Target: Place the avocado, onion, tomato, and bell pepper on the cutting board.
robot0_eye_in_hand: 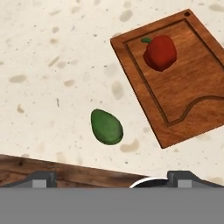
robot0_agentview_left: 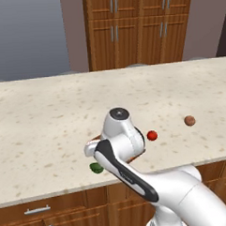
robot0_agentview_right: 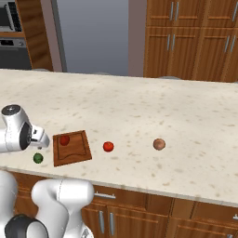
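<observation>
So far only the bell pepper [robot0_eye_in_hand: 160, 52] lies on the cutting board [robot0_eye_in_hand: 192, 96], while the avocado [robot0_eye_in_hand: 106, 127] sits at its eight o'clock beneath the apparently released, empty hand [robot0_eye_in_hand: 111, 177], with tomato [robot0_agentview_right: 108, 146] and onion [robot0_agentview_right: 159, 144] waiting on the table [robot0_agentview_right: 139, 111].

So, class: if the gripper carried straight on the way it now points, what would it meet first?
Probably the avocado. The open gripper looks down at the counter, with the avocado nearest its line and the cutting board off to one side. Depth is unclear, so it might touch bare counter just beside it.
</observation>
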